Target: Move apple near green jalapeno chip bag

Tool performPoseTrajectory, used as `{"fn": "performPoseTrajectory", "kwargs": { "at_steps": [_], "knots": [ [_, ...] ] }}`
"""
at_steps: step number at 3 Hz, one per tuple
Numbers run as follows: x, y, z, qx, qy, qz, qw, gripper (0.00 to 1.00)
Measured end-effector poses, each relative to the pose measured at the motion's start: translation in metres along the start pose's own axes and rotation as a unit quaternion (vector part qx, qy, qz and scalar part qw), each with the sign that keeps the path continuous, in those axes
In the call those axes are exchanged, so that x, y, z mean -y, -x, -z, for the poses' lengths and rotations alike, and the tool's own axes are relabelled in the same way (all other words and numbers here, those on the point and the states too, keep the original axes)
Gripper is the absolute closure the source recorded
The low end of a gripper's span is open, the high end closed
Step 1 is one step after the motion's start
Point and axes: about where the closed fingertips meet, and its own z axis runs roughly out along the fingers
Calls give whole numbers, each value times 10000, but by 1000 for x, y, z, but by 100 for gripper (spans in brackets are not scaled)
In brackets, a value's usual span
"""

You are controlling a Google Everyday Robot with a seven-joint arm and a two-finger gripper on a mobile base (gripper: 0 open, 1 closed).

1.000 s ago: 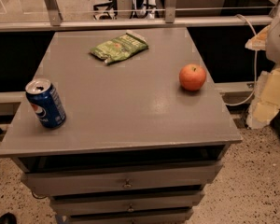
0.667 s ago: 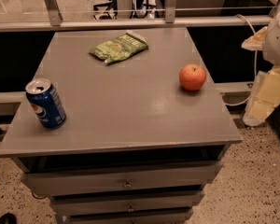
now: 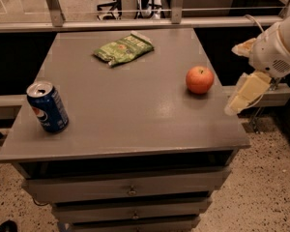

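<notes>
The orange-red apple (image 3: 199, 79) sits on the right side of the grey cabinet top (image 3: 135, 115). The light-green jalapeno chip bag (image 3: 124, 48) lies flat near the far edge, left of centre and well apart from the apple. My gripper (image 3: 243, 94) hangs from the white arm (image 3: 280, 42) at the right edge of the cabinet top. It is just right of the apple, slightly nearer the front, and not touching it.
A blue soda can (image 3: 47, 106) stands upright at the front left of the top. Drawers (image 3: 130, 191) run below the front edge. A metal rail (image 3: 135, 11) crosses behind the cabinet. Speckled floor lies to the right.
My gripper has moved left, from beyond the cabinet's right edge toward the apple. The apple, bag and can have not moved.
</notes>
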Motion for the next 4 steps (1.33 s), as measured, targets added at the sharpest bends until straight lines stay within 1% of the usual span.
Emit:
{"fn": "performPoseTrajectory", "kwargs": {
  "at_steps": [1,2,3,4],
  "knots": [
    [29,6,-38,562,-123,-352,9977,0],
    [50,15,-68,979,-257,-718,9923,0],
    [61,14,-88,1142,-383,-1014,9875,0],
    [69,12,-100,1327,-499,-1316,9811,18]
  ]
}}
